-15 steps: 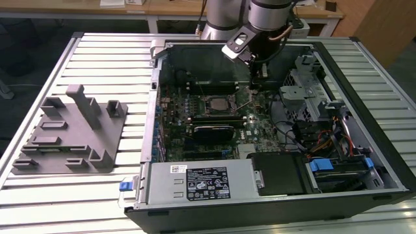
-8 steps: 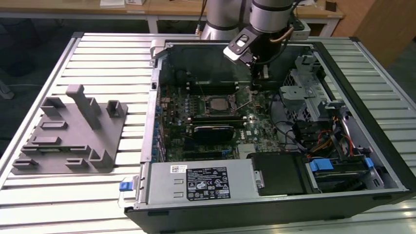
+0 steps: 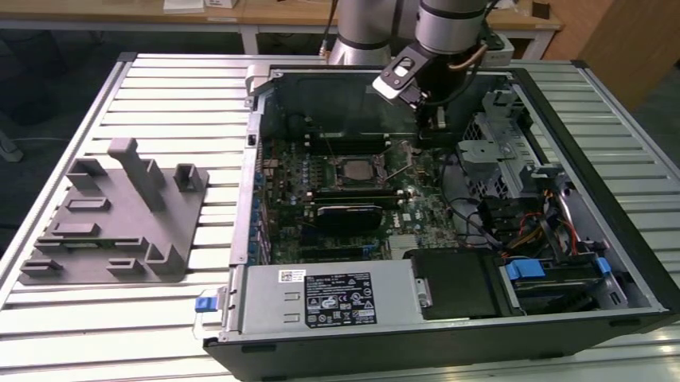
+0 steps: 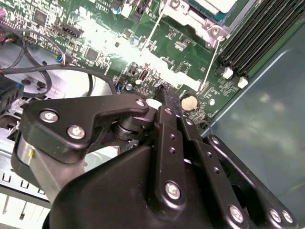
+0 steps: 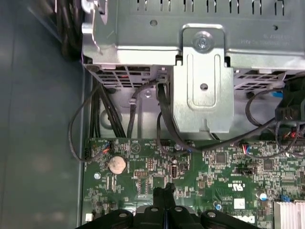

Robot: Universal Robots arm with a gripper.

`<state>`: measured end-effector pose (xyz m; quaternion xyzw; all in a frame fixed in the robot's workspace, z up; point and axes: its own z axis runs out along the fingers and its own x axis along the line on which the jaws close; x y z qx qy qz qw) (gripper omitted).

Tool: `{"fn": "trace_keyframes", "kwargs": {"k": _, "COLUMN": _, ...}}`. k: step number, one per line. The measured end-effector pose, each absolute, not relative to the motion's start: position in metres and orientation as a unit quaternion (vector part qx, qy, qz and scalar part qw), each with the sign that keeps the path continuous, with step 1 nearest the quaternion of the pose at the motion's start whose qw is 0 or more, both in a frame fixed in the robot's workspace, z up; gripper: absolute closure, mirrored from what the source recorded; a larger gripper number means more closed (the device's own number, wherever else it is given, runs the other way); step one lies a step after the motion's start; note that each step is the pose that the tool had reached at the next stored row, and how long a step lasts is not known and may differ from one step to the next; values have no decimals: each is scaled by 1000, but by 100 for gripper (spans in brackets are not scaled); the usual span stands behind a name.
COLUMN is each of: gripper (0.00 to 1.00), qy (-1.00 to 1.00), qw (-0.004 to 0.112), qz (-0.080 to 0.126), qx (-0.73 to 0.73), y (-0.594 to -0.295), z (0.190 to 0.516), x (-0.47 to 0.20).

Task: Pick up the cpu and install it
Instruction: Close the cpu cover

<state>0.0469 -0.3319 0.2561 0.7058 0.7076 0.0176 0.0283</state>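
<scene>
The cpu (image 3: 351,169), a silver-white square, lies inside the black socket frame (image 3: 353,156) on the green motherboard (image 3: 415,208) of the open computer case; a corner of the cpu (image 4: 212,4) also appears in the second wrist view. My gripper (image 3: 429,134) hangs just to the exterior view's right of the socket, low over the board. In both wrist views its black fingers (image 4: 167,102) are pressed together with nothing between them, and their tip (image 5: 164,191) points at the board near a round coin battery (image 5: 117,165). A thin metal socket lever (image 4: 209,67) runs close by the fingertips.
A grey metal drive cage (image 5: 202,90) and black cables (image 5: 167,129) stand just beyond the board's edge. Memory slots (image 4: 257,38) flank the socket. A labelled grey power supply box (image 3: 330,298) fills the case's front. A grey fixture (image 3: 117,215) sits on the slatted table at the exterior view's left.
</scene>
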Motion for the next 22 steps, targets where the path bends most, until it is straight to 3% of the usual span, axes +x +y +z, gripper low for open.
{"fn": "trace_keyframes", "kwargs": {"k": 22, "gripper": 89, "qy": 708, "qw": 24, "qz": 13, "qx": 706, "y": -332, "z": 238, "x": 47}}
